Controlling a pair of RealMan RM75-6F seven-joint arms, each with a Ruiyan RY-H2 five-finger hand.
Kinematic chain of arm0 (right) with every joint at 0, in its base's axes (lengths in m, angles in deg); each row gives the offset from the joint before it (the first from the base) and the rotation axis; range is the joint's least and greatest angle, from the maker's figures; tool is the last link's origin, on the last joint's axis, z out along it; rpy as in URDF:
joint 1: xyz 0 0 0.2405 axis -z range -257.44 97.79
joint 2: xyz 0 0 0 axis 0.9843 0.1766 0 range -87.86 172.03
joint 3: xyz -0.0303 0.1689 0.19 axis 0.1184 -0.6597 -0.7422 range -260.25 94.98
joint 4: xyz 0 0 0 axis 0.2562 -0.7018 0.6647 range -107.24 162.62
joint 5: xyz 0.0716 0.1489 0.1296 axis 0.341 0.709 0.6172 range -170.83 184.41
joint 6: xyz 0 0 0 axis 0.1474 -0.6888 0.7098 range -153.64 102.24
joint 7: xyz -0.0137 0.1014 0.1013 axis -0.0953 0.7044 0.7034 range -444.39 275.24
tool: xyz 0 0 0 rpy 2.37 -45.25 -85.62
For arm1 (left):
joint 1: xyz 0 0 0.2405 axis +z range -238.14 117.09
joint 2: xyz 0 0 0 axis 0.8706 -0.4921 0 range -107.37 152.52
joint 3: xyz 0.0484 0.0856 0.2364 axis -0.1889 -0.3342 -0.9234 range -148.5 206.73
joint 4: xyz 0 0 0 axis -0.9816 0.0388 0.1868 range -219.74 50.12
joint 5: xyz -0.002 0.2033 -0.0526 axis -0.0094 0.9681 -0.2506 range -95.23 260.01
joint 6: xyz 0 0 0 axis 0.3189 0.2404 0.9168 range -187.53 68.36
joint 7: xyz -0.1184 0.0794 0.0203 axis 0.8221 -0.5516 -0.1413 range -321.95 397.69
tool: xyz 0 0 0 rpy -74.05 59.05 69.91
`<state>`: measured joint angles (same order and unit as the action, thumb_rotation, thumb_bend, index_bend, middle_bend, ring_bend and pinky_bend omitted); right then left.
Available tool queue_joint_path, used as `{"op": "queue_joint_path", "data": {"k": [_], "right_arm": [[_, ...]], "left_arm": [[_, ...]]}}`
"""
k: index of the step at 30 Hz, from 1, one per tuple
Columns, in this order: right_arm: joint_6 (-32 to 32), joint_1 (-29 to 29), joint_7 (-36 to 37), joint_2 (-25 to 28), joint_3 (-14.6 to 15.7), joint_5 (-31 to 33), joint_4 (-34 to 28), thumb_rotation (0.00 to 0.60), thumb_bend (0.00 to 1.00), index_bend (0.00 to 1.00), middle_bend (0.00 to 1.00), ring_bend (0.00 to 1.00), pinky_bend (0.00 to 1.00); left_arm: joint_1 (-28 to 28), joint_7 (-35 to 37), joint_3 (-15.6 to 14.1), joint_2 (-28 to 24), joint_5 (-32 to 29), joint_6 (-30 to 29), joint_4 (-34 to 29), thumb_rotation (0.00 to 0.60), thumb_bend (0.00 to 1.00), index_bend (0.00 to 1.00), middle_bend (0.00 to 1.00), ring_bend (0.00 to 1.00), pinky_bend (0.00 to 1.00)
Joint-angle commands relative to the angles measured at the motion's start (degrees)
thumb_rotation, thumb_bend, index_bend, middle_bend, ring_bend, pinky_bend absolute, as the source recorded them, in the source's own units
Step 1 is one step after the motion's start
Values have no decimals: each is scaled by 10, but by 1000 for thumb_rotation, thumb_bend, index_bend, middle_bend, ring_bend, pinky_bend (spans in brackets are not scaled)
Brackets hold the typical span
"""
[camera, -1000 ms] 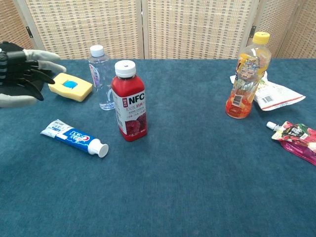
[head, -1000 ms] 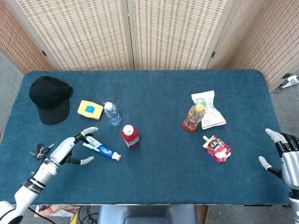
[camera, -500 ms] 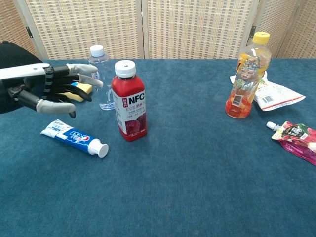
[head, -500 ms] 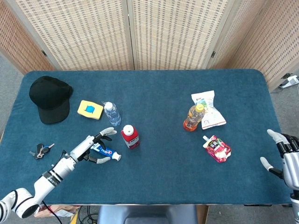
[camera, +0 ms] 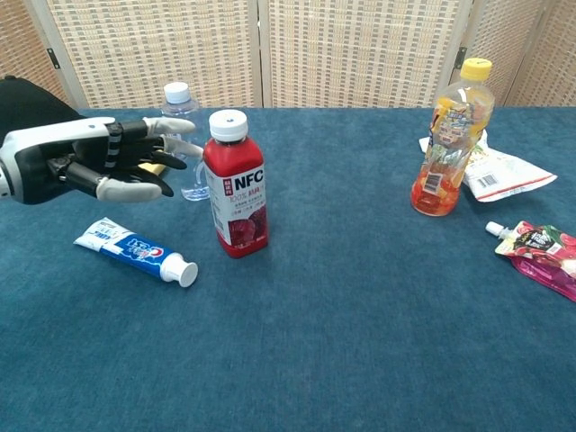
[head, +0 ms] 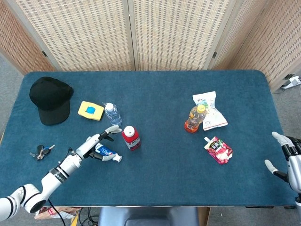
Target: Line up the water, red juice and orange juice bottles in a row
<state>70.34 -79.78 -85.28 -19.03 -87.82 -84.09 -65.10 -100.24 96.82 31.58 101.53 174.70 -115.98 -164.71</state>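
Observation:
The red juice bottle (head: pixel 130 138) (camera: pixel 235 186) stands upright left of the table's middle. Just behind it and to its left stands the small clear water bottle (head: pixel 112 114) (camera: pixel 183 137). The orange juice bottle (head: pixel 194 118) (camera: pixel 449 139) stands upright well to the right. My left hand (head: pixel 98 142) (camera: pixel 112 158) hovers open, fingers spread, just left of the red juice bottle, its fingertips (head: pixel 114 128) a short gap from it and in front of the water bottle. My right hand (head: pixel 288 157) is open at the table's right front edge, holding nothing.
A toothpaste tube (head: pixel 107 152) (camera: pixel 137 250) lies under my left hand. A yellow sponge (head: pixel 91 110), a black cap (head: pixel 50 99) and keys (head: pixel 41 152) sit at the left. A snack bag (head: pixel 209 110) and a red pouch (head: pixel 219 149) lie near the orange juice.
My left hand has reached right and forward over the toothpaste tube, from near the keys to beside the red juice bottle. The bottles have not moved. My right hand drifted slightly right.

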Motion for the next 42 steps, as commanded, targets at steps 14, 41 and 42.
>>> {"op": "queue_joint_path", "data": {"k": [14, 41, 42], "right_arm": [[4, 3, -6, 5, -2, -1, -7, 600, 199, 200, 288, 223, 257], [9, 13, -7, 6, 0, 2, -6, 600, 204, 205, 294, 223, 257], [10, 13, -7, 6, 0, 3, -6, 600, 204, 205, 294, 223, 257]], "left_arm": [[-32, 43, 6, 47, -12, 7, 66, 600, 204, 12, 32, 57, 159], [-102, 79, 5, 144, -8, 32, 170, 600, 204, 11, 29, 79, 163], [-103, 78, 6, 148, -11, 34, 172, 600, 204, 16, 29, 83, 163]]}}
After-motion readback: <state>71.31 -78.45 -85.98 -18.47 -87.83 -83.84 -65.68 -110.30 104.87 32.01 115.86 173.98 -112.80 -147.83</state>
